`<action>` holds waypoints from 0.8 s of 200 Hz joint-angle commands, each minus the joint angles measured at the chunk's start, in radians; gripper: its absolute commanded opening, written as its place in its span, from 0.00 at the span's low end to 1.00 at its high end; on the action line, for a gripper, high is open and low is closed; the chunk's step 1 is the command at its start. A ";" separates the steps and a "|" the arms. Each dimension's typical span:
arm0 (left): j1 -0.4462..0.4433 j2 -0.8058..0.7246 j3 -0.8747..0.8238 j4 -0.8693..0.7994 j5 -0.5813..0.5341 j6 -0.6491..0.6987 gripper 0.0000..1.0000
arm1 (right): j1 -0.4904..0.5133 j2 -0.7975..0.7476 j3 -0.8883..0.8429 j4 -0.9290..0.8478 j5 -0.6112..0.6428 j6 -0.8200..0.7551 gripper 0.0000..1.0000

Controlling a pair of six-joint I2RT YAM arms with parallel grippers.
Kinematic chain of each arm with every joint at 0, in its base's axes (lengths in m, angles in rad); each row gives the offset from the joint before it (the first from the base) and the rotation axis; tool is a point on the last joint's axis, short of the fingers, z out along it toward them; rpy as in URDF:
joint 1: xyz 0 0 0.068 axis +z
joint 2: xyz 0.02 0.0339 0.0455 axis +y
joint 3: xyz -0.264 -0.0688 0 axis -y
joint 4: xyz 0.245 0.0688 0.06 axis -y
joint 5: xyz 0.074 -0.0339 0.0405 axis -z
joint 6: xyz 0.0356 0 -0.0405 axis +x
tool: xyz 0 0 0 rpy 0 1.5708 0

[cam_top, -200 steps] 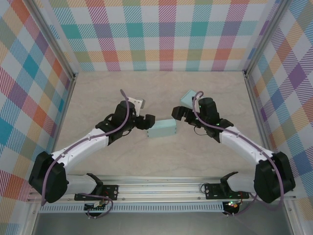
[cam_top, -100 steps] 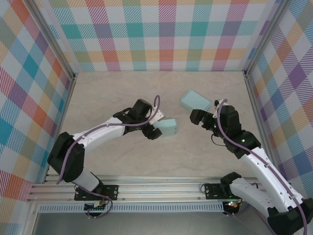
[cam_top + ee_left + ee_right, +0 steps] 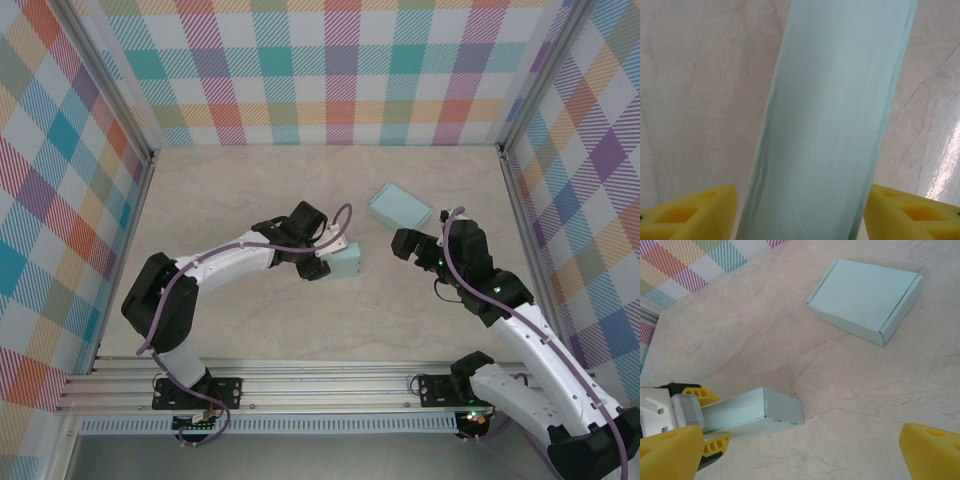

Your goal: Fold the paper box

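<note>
The left hand [image 3: 325, 262] is clenched on one end of the long paper box [image 3: 347, 262], near the middle of the desk [image 3: 220, 190]. In its wrist view the yellow pads [image 3: 695, 212] sit against the box's two sides. The box's long axis runs out from this hand towards the right hand [image 3: 410, 245], which stands wide open, holding nothing and well apart from the free end. A flat box [image 3: 867, 300] lies farther back. Any fold on the free end looks like the right hand's job.
</note>
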 commanded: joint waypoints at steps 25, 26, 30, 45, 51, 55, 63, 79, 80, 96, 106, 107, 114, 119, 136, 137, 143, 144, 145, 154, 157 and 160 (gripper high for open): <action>-0.022 0.020 0.010 0.036 -0.134 0.133 0.41 | 0.008 -0.017 0.009 -0.026 0.037 -0.003 1.00; -0.022 0.020 0.009 0.041 -0.137 0.136 0.40 | 0.008 -0.017 0.010 -0.026 0.038 -0.003 1.00; -0.022 0.023 0.005 0.056 -0.151 0.148 0.39 | 0.007 -0.018 0.010 -0.026 0.041 -0.003 1.00; -0.025 0.028 -0.017 0.123 -0.206 0.204 0.38 | 0.008 -0.024 0.009 -0.029 0.056 -0.002 1.00; -0.025 0.031 -0.029 0.153 -0.224 0.227 0.38 | 0.008 -0.029 0.007 -0.031 0.066 0.002 1.00; -0.025 0.032 -0.037 0.199 -0.238 0.240 0.38 | 0.008 -0.032 0.005 -0.031 0.073 0.005 1.00; -0.024 0.037 -0.057 0.263 -0.266 0.270 0.38 | 0.007 -0.040 0.000 -0.031 0.089 0.009 1.00; -0.025 0.058 -0.112 0.428 -0.335 0.349 0.34 | 0.008 -0.051 -0.005 -0.033 0.112 0.014 1.00; -0.024 0.060 -0.114 0.439 -0.339 0.354 0.34 | 0.008 -0.052 -0.005 -0.033 0.112 0.014 1.00; -0.025 0.097 -0.162 0.624 -0.386 0.438 0.34 | 0.008 -0.050 -0.002 -0.042 0.118 0.011 1.00; -0.023 0.125 -0.174 0.699 -0.402 0.477 0.34 | 0.007 -0.045 0.001 -0.046 0.121 0.009 1.00; -0.024 0.128 -0.174 0.703 -0.403 0.481 0.34 | 0.008 -0.044 0.001 -0.047 0.121 0.009 1.00; -0.025 0.150 -0.171 0.720 -0.407 0.496 0.35 | 0.007 -0.041 0.003 -0.050 0.121 0.008 1.00; -0.025 0.164 -0.166 0.725 -0.410 0.504 0.37 | 0.008 -0.040 0.004 -0.055 0.123 0.006 1.00; -0.028 0.185 -0.164 0.725 -0.412 0.509 0.49 | 0.006 -0.039 0.006 -0.061 0.126 0.001 1.00; -0.027 0.184 -0.164 0.724 -0.412 0.509 0.50 | 0.007 -0.039 0.007 -0.061 0.126 0.000 1.00; -0.030 0.182 -0.169 0.720 -0.407 0.503 0.57 | 0.008 -0.040 0.005 -0.061 0.128 -0.001 1.00; -0.031 0.182 -0.170 0.719 -0.406 0.502 0.58 | 0.007 -0.040 0.004 -0.061 0.128 -0.001 1.00; -0.031 0.181 -0.170 0.718 -0.406 0.500 0.59 | 0.007 -0.040 0.005 -0.060 0.128 -0.002 1.00; -0.036 0.169 -0.180 0.713 -0.401 0.486 0.68 | 0.008 -0.040 0.003 -0.060 0.130 -0.005 1.00; -0.038 0.164 -0.184 0.712 -0.400 0.482 0.70 | 0.008 -0.040 0.003 -0.060 0.132 -0.006 1.00; -0.041 0.158 -0.189 0.710 -0.398 0.476 0.72 | 0.008 -0.040 0.003 -0.061 0.132 -0.006 1.00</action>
